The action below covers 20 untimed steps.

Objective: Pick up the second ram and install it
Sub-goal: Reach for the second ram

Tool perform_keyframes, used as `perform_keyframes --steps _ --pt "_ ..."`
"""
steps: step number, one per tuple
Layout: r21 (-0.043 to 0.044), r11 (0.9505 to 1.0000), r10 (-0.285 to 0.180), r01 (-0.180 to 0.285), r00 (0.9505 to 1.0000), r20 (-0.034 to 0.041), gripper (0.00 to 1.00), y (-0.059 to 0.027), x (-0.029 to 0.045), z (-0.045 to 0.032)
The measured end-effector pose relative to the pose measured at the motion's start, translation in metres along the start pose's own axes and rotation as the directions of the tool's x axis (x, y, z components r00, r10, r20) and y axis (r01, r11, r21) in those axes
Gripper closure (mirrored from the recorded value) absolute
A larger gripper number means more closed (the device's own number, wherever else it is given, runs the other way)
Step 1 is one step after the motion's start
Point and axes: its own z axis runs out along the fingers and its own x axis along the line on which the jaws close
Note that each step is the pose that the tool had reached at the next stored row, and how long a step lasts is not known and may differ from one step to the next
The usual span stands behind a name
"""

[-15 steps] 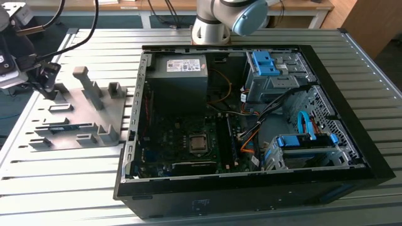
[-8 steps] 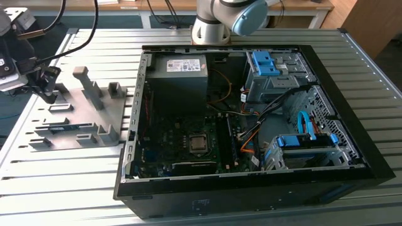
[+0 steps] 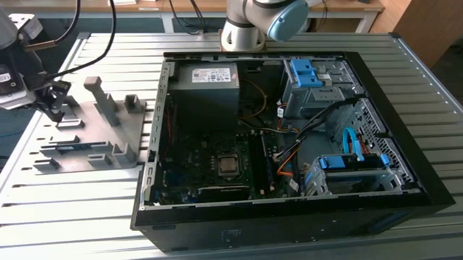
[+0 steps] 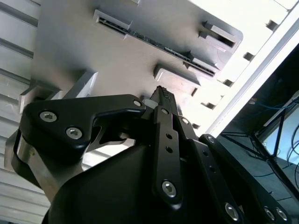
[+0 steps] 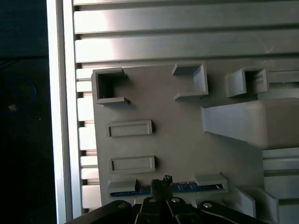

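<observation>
The second ram [image 3: 65, 147] is a thin dark blue-green stick standing on edge in a slot of the grey fixture plate [image 3: 97, 127], at the exterior view's left. The first wrist view shows the second ram [image 5: 191, 187] as a blue strip, and the second wrist view shows the second ram [image 4: 154, 43] as a long dark strip. My gripper [image 3: 55, 114] hangs above the plate, clear of the stick. Its black fingers meet at the tips in both wrist views, gripper [image 4: 162, 93] and gripper [image 5: 161, 181], with nothing between them.
An open computer case [image 3: 426, 179] lies to the exterior view's right of the plate, its motherboard [image 3: 217, 162], cables and blue drive brackets [image 3: 302, 70] exposed. Upright grey blocks [image 3: 97, 95] rise from the plate. The arm's base [image 3: 242, 30] stands behind the case on the slatted metal table [image 3: 72, 200].
</observation>
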Motion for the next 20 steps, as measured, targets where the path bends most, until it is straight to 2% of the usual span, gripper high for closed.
perform_keyframes --steps 7,13,20 --pt "0.0078 0.9996 -0.026 0.026 0.9997 -0.0051 0.90 -0.0004 -0.0002 0.0108" --pt "0.0146 0.9977 -0.066 0.067 0.9976 -0.0182 0.90 -0.0016 -0.0003 0.0166" --pt "0.0153 0.9976 -0.068 0.068 0.9975 -0.0190 0.90 -0.0179 -0.0013 0.0286"
